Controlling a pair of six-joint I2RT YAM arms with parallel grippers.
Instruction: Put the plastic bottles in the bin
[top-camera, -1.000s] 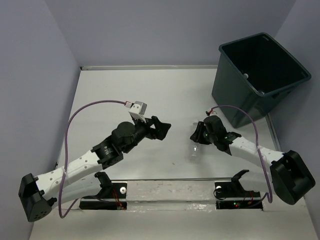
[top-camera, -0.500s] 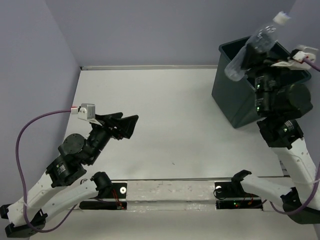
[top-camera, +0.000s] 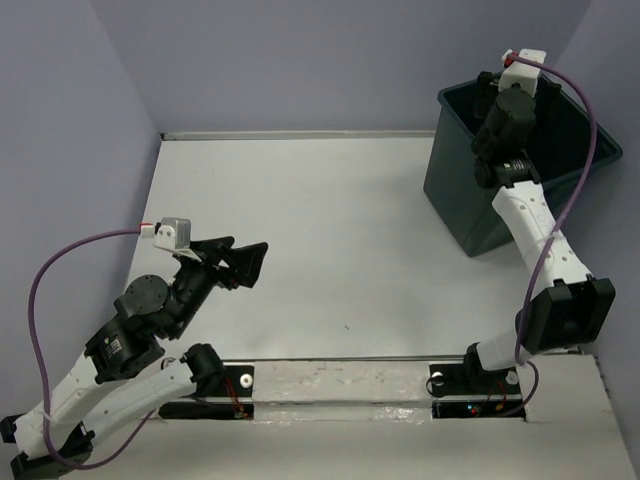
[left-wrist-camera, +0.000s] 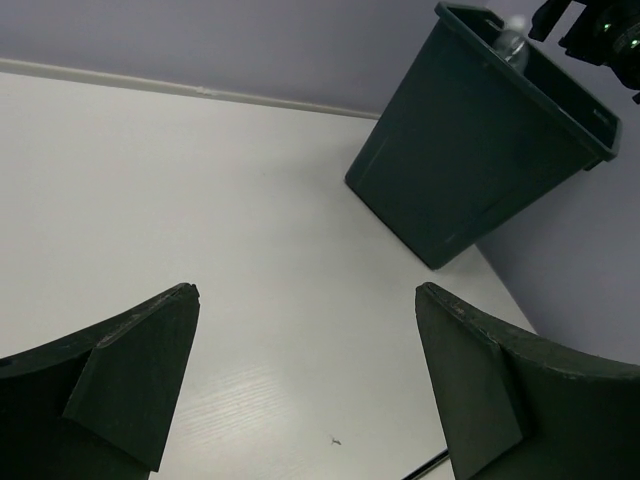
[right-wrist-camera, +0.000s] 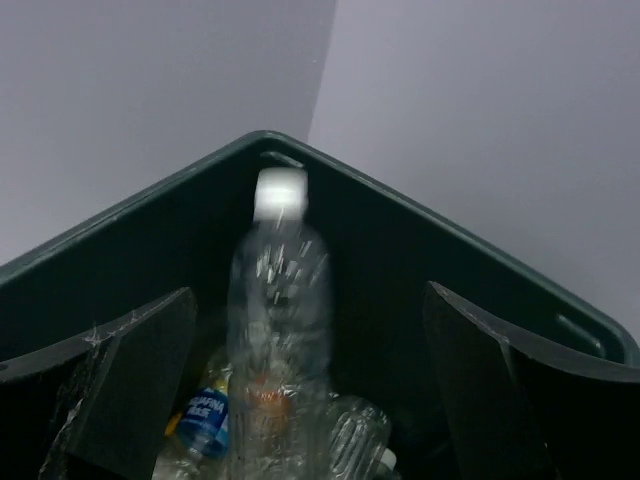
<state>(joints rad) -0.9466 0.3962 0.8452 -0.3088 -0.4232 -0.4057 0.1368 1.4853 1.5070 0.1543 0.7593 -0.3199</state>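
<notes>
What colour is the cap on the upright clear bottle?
White cap; best seen in right wrist view.

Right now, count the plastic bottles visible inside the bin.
3: a white-capped clear bottle in the middle, a blue-labelled one lower left, a ribbed clear one lower right. Others may lie hidden beneath.

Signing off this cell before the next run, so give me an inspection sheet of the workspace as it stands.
Surface: white table, no bottles on it; one small dark speck.
Job's things: dark bin at the far right; clear white-capped bottle, blurred, over it; other bottles lie inside.
Clutter: nothing seen.
Grippers: left claw open, empty, above the table; right claw open over the bin, touching nothing.
Cables: left purple cable and right purple cable loop free.
Surroundings: lavender walls.
</notes>
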